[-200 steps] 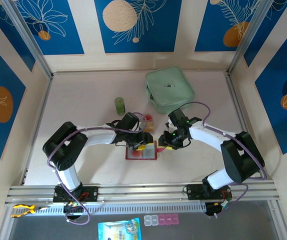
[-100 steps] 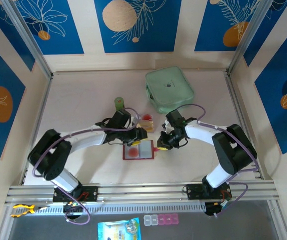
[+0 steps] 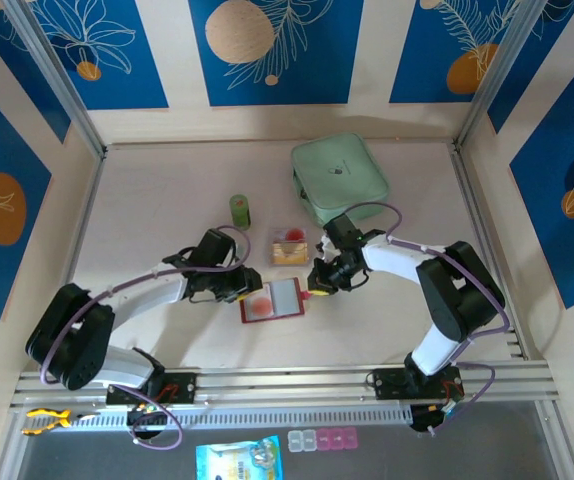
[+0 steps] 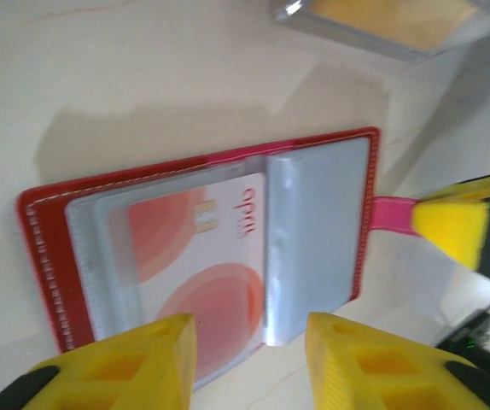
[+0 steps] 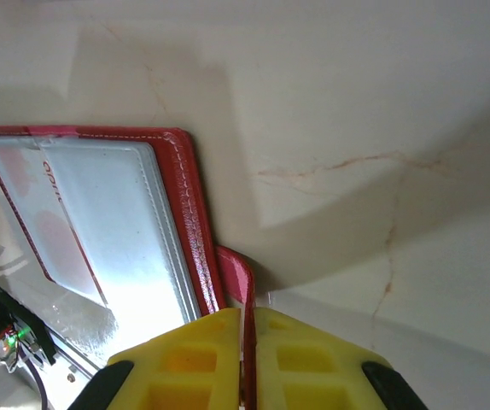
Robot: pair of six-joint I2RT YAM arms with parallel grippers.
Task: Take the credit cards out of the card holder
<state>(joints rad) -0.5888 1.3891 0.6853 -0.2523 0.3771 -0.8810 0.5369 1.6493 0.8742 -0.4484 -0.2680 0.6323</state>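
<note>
The holder [image 3: 277, 298] is laid open near the middle of the table [image 3: 157, 190], its long axis run left to right between the two arms, and it is flanked at both ends. At the right end the pink tab [image 5: 235, 275] is pinched flat by the right jaws, which are closed tight with nothing but that strip between them, so the holder is judged to be pinned in place. The left jaws are seen parted to a middling gap, with nothing gripped. In the left wrist view they are poised at the holder's near edge, one fingertip [image 4: 134, 363] over the card half, the other [image 4: 373, 363] at the bare sleeve. One card [image 4: 198, 256] is tucked in the clear sleeve on the half away from the tab, one edge lying along the spine. That is the relation to be watched: the card is placed right ahead of the left jaws and well off from the right ones, so the pull is judged to be the left arm's. A small clear box is set down just beyond the holder, and no card is seen set down yet.
</note>
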